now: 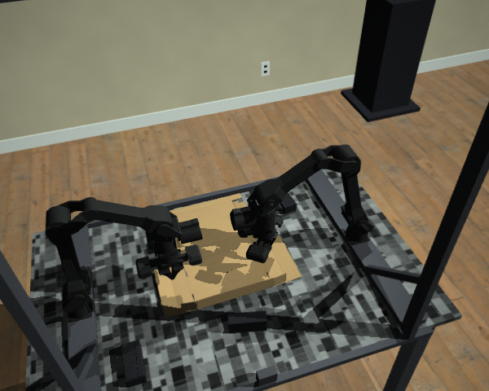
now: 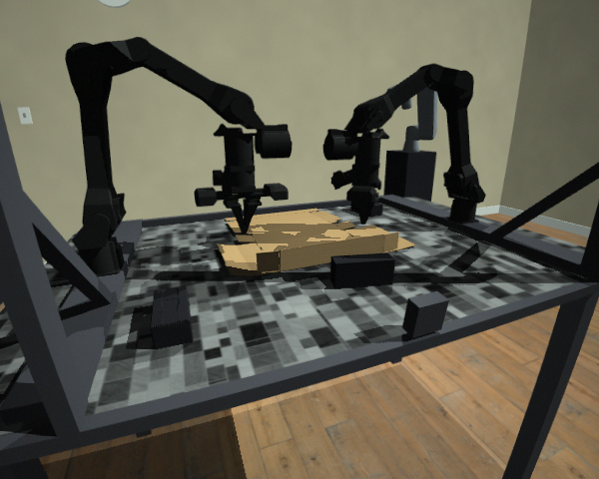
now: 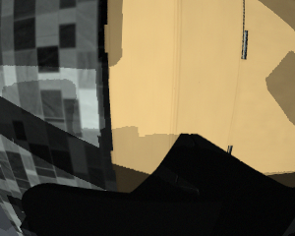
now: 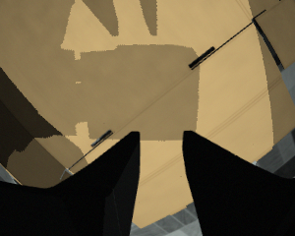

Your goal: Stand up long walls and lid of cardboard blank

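Cardboard blank (image 1: pixel 206 210) (image 2: pixel 285 219) (image 3: pixel 206 74) (image 4: pixel 226 98) on the patterned surface (image 1: pixel 186 358) (image 2: pixel 228 329) (image 3: pixel 54 98) (image 4: pixel 174 223), 1 long wall (image 1: pixel 240 290) (image 2: pixel 335 249) upright. Above the blank, the left hand (image 1: pixel 173 275) (image 2: pixel 245 232) (image 3: pixel 187 142) is pressed together; the right hand (image 1: pixel 259 257) (image 2: pixel 363 222) (image 4: pixel 161 140) is slightly spread, seemingly pinching nothing. Best to lift the other wall evenly, near its crease.

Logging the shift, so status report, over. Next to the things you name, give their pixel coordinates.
Black left claw (image 1: pixel 173 275) (image 2: pixel 244 232) (image 3: pixel 189 135) shut, empty; black right claw (image 1: pixel 259 251) (image 2: pixel 363 223) (image 4: pixel 161 133) partly open, empty. Tan cardboard blank (image 1: pixel 213 208) (image 2: pixel 309 217) (image 3: pixel 206 74) (image 4: pixel 226 98): near wall (image 1: pixel 236 291) (image 2: pixel 335 251) up, far side flat. Black rectangular block (image 1: pixel 247 322) (image 2: pixel 362 270) nearby.
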Controlling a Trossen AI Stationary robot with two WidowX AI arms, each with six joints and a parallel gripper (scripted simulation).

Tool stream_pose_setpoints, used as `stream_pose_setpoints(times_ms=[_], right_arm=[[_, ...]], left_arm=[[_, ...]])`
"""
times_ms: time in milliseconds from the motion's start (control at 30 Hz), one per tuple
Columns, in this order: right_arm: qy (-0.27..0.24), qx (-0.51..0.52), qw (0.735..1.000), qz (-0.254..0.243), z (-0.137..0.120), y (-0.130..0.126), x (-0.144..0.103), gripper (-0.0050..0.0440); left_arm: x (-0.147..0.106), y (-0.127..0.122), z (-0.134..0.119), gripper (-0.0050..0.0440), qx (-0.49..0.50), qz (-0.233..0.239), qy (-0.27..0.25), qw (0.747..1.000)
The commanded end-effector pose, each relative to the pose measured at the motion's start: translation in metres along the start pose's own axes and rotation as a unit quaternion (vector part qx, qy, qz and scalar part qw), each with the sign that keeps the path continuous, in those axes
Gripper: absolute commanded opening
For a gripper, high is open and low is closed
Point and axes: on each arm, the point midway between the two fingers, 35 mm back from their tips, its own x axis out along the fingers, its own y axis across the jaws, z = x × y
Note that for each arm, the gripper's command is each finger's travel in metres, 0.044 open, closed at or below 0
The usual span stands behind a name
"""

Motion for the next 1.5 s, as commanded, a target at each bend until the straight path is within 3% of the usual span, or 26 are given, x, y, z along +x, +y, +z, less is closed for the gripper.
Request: stream_pose_setpoints(times_ms=[0, 233, 300, 600, 800, 867, 933, 1133, 1367, 1433, 1467], right_arm=[[-0.008, 0.114, 0.993, 0.006, 0.009, 0.002, -0.004, 0.0103], [-0.007, 0.286, 0.958, 0.007, 0.017, -0.001, -0.003, 0.0103], [-0.007, 0.286, 0.958, 0.007, 0.017, -0.001, -0.003, 0.0103], [-0.006, 0.522, 0.853, 0.008, 0.028, -0.004, -0.001, 0.0103], [-0.005, 0.644, 0.765, 0.009, 0.034, -0.007, 0.001, 0.0103], [-0.005, 0.644, 0.765, 0.009, 0.034, -0.007, 0.001, 0.0103], [-0.004, 0.705, 0.709, 0.009, 0.037, -0.008, 0.002, 0.0103], [-0.003, 0.804, 0.594, 0.010, 0.044, -0.011, 0.003, 0.0103], [-0.002, 0.897, 0.443, 0.011, 0.051, -0.014, 0.005, 0.0103], [-0.002, 0.897, 0.443, 0.011, 0.051, -0.014, 0.005, 0.0103], [-0.002, 0.914, 0.405, 0.011, 0.052, -0.014, 0.005, 0.0103]], left_arm=[[-0.005, 0.006, -0.001, 0.0000, -0.001, -0.015, 0.001, 1.000], [-0.002, 0.019, -0.001, 0.0000, -0.001, -0.015, 0.001, 1.000], [-0.002, 0.019, -0.001, 0.0000, -0.001, -0.015, 0.001, 1.000], [0.004, 0.038, -0.001, 0.0000, -0.001, -0.015, 0.001, 1.000], [0.009, 0.049, -0.001, 0.0000, -0.001, -0.015, 0.001, 1.000], [0.009, 0.049, -0.001, 0.0000, -0.001, -0.015, 0.001, 1.000], [0.011, 0.054, -0.001, 0.0000, -0.001, -0.015, 0.001, 1.000], [0.016, 0.065, -0.001, 0.0000, -0.002, -0.015, 0.001, 1.000], [0.022, 0.078, -0.002, 0.0000, -0.002, -0.015, 0.001, 1.000], [0.022, 0.078, -0.002, 0.0000, -0.002, -0.015, 0.001, 1.000], [0.022, 0.080, -0.002, 0.0000, -0.002, -0.015, 0.001, 1.000]])
